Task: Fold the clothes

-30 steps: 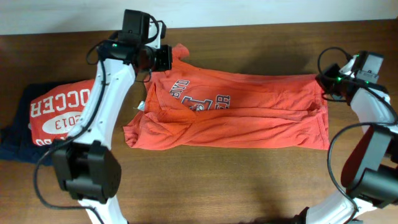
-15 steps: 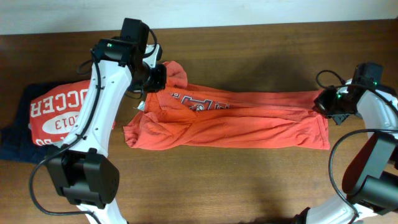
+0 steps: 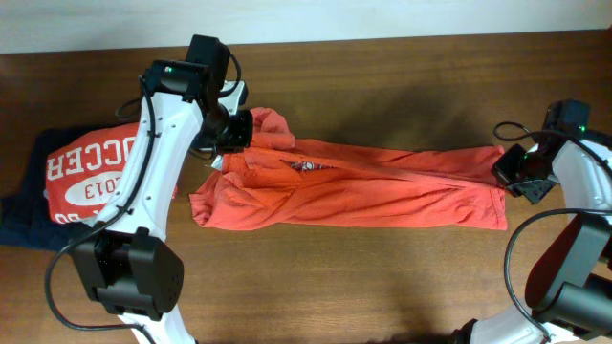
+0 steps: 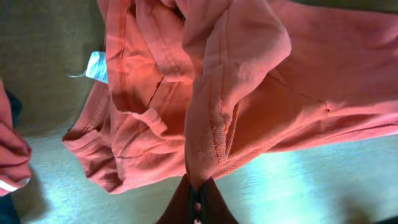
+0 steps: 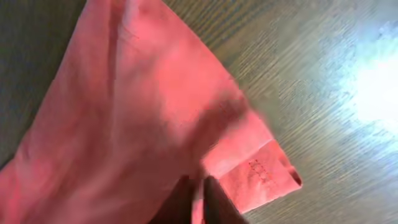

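Orange-red short-sleeved T-shirt (image 3: 363, 186) stretched across mid-frame, with only the left tool clenched on it.
The left tool (image 3: 241, 127) pinches a fold near the collar at upper left, and the right tool (image 3: 507, 170) is slightly open at the right edge. The shirt's lower edge lies on the brown wooden worktop (image 3: 382, 277), which is bare along the bottom. A red white-printed shirt (image 3: 86, 177) on a dark navy garment (image 3: 19, 215) lies at far left.

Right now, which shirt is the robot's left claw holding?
The orange-red T-shirt stretched across the middle: the left claw pinches one end, and the right claw has let go. The red shirt with white SOCCER 2013 print lies to one side, untouched.
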You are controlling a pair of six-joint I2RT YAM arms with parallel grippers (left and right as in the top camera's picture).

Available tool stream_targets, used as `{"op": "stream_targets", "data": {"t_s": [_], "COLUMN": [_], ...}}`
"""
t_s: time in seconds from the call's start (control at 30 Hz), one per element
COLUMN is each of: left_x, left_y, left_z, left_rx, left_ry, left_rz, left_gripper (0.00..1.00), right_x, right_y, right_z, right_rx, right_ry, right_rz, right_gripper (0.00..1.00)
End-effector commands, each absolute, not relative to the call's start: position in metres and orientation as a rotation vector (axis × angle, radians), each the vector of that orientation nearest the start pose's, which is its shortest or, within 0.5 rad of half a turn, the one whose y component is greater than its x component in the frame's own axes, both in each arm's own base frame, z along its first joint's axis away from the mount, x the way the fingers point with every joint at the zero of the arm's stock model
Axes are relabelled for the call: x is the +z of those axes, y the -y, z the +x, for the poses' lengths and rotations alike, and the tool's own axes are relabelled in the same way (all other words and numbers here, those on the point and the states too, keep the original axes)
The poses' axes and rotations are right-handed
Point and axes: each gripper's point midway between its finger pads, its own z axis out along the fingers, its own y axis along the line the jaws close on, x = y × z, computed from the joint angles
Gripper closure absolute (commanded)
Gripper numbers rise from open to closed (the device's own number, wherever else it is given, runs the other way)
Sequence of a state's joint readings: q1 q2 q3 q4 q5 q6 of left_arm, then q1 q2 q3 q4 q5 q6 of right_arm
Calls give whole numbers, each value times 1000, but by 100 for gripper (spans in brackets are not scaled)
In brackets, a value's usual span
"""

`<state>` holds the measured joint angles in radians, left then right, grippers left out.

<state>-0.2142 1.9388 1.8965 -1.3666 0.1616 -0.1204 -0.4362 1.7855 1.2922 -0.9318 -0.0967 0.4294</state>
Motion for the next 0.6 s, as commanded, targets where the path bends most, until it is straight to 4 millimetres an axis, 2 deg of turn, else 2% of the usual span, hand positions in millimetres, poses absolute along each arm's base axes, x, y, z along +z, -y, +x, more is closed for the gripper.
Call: {"op": "stream_targets", "data": {"t_s": [0.0, 0.1, 0.17, 0.23, 0.33, 0.37, 0.47, 0.5, 0.57], "left_x": [178, 179, 180, 182, 184, 186, 185, 180, 157], "left_y": [108, 107, 106, 107, 111, 113, 120, 122, 129], "left_z": [386, 383, 383, 388, 403, 409, 421, 426, 435], "left_rx": [-239, -237, -237, -240, -242, -245, -240, -234, -230], "left_ry": [-2969, -2977, -2972, -2949, -2878, -2851, -2788, -2772, -2780], "left_rz": [174, 186, 188, 194, 259, 269, 365, 413, 484], "left_gripper": [72, 56, 53, 44, 34, 33, 32, 32, 34], "right_x": [74, 73, 73, 73, 75, 76, 80, 82, 85], "right_y": [137, 133, 130, 125, 121, 121, 107, 101, 95], "right_z": [327, 320, 318, 320, 327, 331, 340, 343, 346], "right_rx": [129, 132, 150, 197, 250, 261, 396, 454, 509], "right_ry": [-2729, -2757, -2768, -2784, -2773, -2764, -2768, -2763, -2759], "right_rz": [1201, 1216, 1219, 1174, 1127, 1108, 971, 936, 882], "right_gripper": [61, 59, 59, 58, 34, 30, 26, 26, 24]}}
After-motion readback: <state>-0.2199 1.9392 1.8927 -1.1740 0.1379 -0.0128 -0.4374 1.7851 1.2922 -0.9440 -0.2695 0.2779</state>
